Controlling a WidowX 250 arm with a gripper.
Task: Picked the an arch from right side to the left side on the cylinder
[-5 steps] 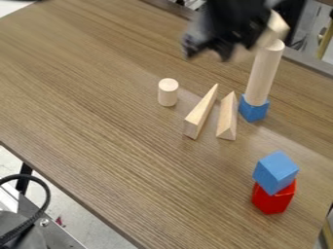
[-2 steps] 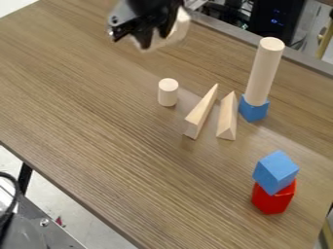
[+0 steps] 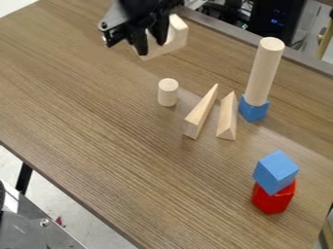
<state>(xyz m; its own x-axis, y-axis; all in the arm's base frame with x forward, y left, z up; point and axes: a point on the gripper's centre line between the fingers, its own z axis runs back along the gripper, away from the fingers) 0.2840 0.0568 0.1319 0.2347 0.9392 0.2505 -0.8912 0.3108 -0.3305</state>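
Gripping the arch up near the top of the camera view

So we had the pale wooden arch [image 3: 174, 40] in the black gripper [image 3: 150, 44], fingers closed on it, one on either side of the wood. We held it up off the wooden table [image 3: 98, 121], with the short cylinder [image 3: 168, 92] upright on the tabletop, lower down in the view and apart from the arch. We hadn't set the arch on any cylinder.

Over to the right we had the tall cylinder [image 3: 265, 70] standing on a blue block [image 3: 253, 109]. Between the two cylinders, we had a long wedge [image 3: 200, 114] and a triangular piece [image 3: 228, 116] side by side. Closer to the camera, our blue cube [image 3: 276, 170] sat on a red block [image 3: 271, 199], kinda twisted relative to it.
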